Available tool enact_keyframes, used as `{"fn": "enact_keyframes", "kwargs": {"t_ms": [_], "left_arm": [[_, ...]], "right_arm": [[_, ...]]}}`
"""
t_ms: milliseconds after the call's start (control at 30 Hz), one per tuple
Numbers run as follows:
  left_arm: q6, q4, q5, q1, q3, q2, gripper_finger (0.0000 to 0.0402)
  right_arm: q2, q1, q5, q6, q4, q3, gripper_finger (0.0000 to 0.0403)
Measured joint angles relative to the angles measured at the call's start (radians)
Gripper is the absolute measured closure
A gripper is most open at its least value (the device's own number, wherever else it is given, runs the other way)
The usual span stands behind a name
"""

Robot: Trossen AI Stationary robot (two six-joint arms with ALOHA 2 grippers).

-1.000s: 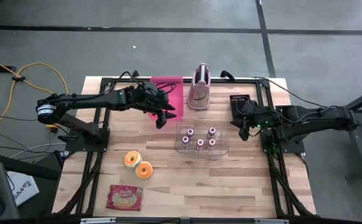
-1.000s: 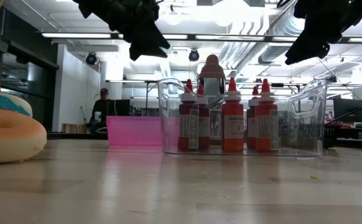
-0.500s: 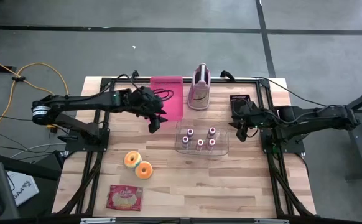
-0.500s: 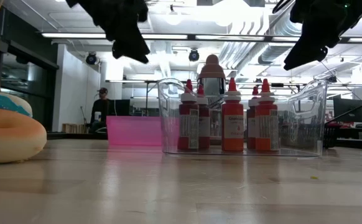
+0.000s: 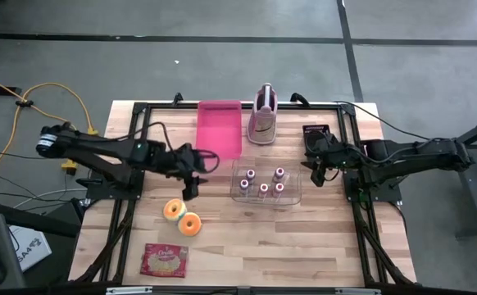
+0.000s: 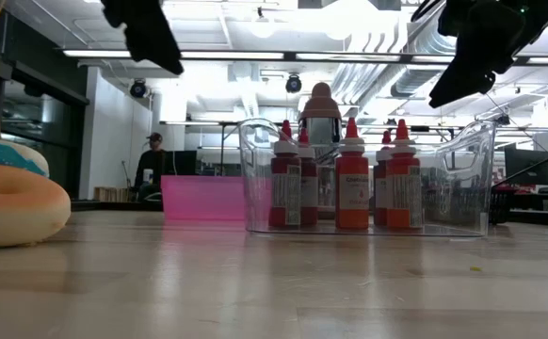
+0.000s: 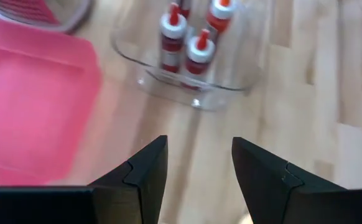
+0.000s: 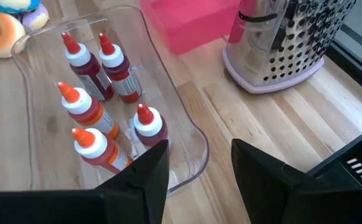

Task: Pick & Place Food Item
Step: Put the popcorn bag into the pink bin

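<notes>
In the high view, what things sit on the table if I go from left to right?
Flat red snack packet → two ring doughnuts → pink rectangular tray → clear plastic bin of red squeeze bottles → small black box. The metal grater overlaps the bin's span, so it is left out.

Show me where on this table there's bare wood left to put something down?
The widest bare patch is the near right corner of the table, in front of the clear bin of bottles and right of the pink packet. The back row is crowded: pink tray, grater and bin. The donuts sit under the open left gripper.
</notes>
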Motion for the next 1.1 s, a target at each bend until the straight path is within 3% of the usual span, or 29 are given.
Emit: {"fn": "enact_keyframes", "kwargs": {"t_ms": [233, 633, 1100], "left_arm": [[-0.197, -0.027, 0.021, -0.127, 0.0, 0.005, 0.0228], [-0.534, -0.117, 0.281, -0.253, 0.0, 0.08, 0.0228], [-0.881, -0.127, 0.276, -0.428, 0.0, 0.13, 0.0228]], "right_arm": [[0.0, 0.0, 0.0, 0.0, 0.0, 0.0, 0.0242], [0.0, 0.0, 0.0, 0.0, 0.0, 0.0, 0.0242], [0.0, 0.0, 0.0, 0.0, 0.008, 0.0, 0.0242]]}}
